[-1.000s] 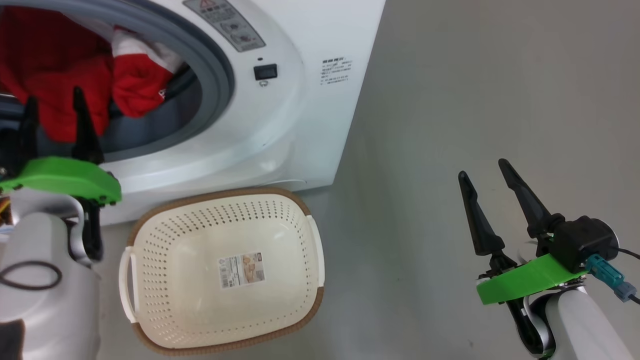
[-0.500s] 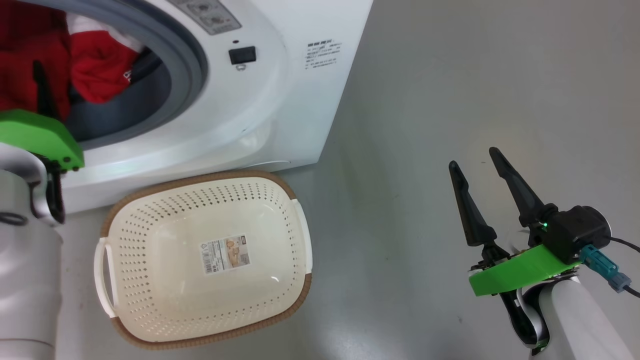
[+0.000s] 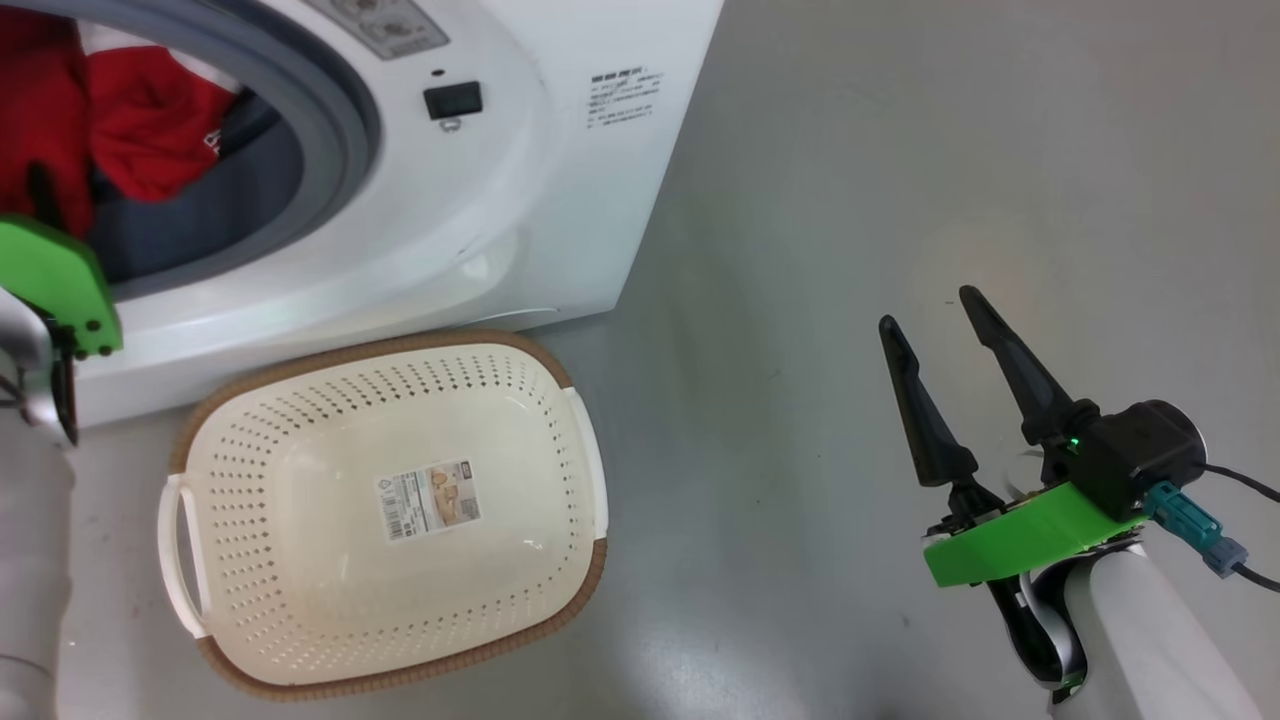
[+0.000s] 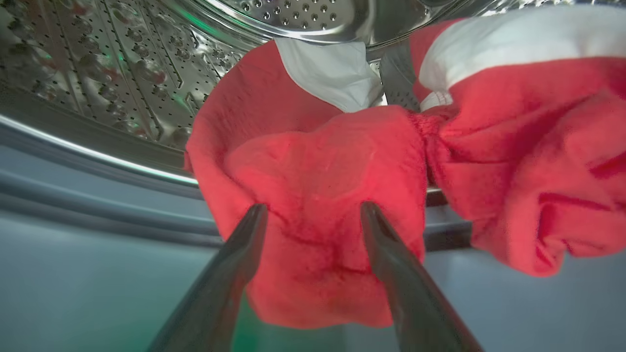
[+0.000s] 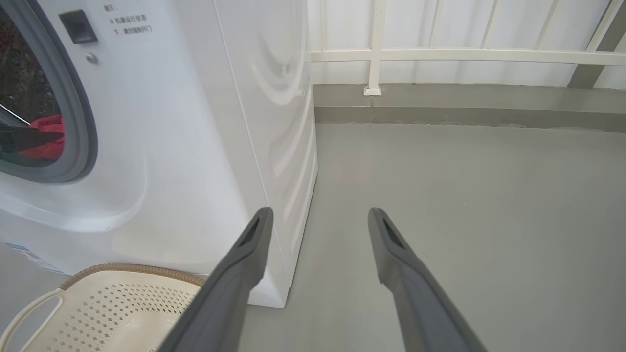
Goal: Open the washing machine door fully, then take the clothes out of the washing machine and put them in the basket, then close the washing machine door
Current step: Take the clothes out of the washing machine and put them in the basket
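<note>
Red fleece at the mouth of the washing machine [image 3: 520, 200], and that was where the action was: the clothes [image 4: 323, 195] were bunched at the front of its steel drum [image 4: 98, 63], one red fold with a white panel spilling over the grey rubber ring [image 3: 330, 110]. The left gripper [image 4: 314, 207] was reaching into the machine's opening with its jaws spread wide and the fold lying right at its tips, not yet pinched; whether the fingers [image 4: 244, 244] touched the cloth, I could not tell. So this looked like the unloading step, at the first grab. The next move called for pushing a little deeper, clamping on a thick wad of fabric, then drawing it out over the ring and down. The basket [image 3: 250, 440] sat on the floor just in front of the machine, below the opening, with nothing in it. The right gripper [image 3: 926, 307] hung well off to the machine's right over the grey floor [image 3: 900, 150], jaws apart, holding nothing. As for writing: the paper label [image 3: 428, 499] on the basket's bottom, the printed block [image 3: 625, 95] on the machine's front and the warning sticker [image 3: 378, 15] above the ring were all too small to read.
</note>
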### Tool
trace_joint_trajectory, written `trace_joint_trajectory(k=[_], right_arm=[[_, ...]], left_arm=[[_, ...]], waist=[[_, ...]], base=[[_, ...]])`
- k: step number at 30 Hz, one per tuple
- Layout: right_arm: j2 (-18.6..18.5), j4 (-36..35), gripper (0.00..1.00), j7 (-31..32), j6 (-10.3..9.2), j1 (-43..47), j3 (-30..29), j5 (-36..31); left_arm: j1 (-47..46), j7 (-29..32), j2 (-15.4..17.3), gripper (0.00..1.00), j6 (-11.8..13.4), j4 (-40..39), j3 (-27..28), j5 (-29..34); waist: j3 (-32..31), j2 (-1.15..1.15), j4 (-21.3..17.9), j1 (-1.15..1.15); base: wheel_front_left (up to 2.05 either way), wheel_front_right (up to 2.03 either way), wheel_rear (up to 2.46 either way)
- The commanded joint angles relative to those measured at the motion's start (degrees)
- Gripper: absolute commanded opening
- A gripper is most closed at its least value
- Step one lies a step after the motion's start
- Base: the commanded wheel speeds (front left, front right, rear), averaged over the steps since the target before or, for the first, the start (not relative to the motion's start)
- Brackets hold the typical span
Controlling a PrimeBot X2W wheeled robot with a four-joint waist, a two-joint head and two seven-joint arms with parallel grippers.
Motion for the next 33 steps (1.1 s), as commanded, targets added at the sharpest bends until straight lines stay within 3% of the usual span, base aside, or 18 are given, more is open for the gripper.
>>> trace_joint_trajectory(k=[1,6,7,9,10,18,33], right_arm=[[-0.1,-1.1,1.00,-0.4,0.28,0.0,1.1,0.7],[0.0,-1.1,1.00,-0.4,0.28,-0.3,1.2,0.9],[0.1,-1.1,1.00,-0.4,0.28,-0.4,1.2,0.9],[0.2,-1.2,1.00,-0.4,0.28,-0.6,1.1,0.9],[0.2,-1.3,1.00,-0.4,0.28,-0.7,1.1,1.0],[0.5,-1.2,1.00,-0.4,0.28,-1.4,1.0,1.2],[0.6,-0.2,1.00,-0.4,0.28,-1.0,1.0,1.4]], left_arm=[[-0.7,0.3,3.5,1.00,0.4,-0.5,0.7,0.5],[-1.7,1.9,4.4,1.00,0.2,1.4,0.0,0.6],[-1.8,2.1,4.5,0.91,0.0,1.7,-0.2,0.6],[-2.0,2.5,4.8,0.05,-0.2,2.3,-0.4,0.5],[-2.1,2.6,4.9,0.00,-0.3,2.5,-0.4,0.4],[-2.5,1.8,4.6,0.00,-1.0,3.2,-0.8,-0.6],[0.7,-9.1,3.6,0.00,-1.1,-1.7,1.3,-4.6]], waist=[[0.1,0.00,-0.2,0.00],[0.7,0.00,-0.7,0.00],[0.8,0.00,-0.8,0.00],[1.0,0.00,-1.0,0.00],[1.1,0.00,-1.0,0.00],[1.7,0.00,-1.0,0.00],[-1.4,0.00,0.1,0.00]], base=[[0.00,0.00,0.00],[0.00,0.00,0.00],[0.00,0.00,0.00],[0.00,0.00,0.00],[0.00,0.00,0.00],[0.00,0.00,0.00],[0.00,0.00,0.00]])
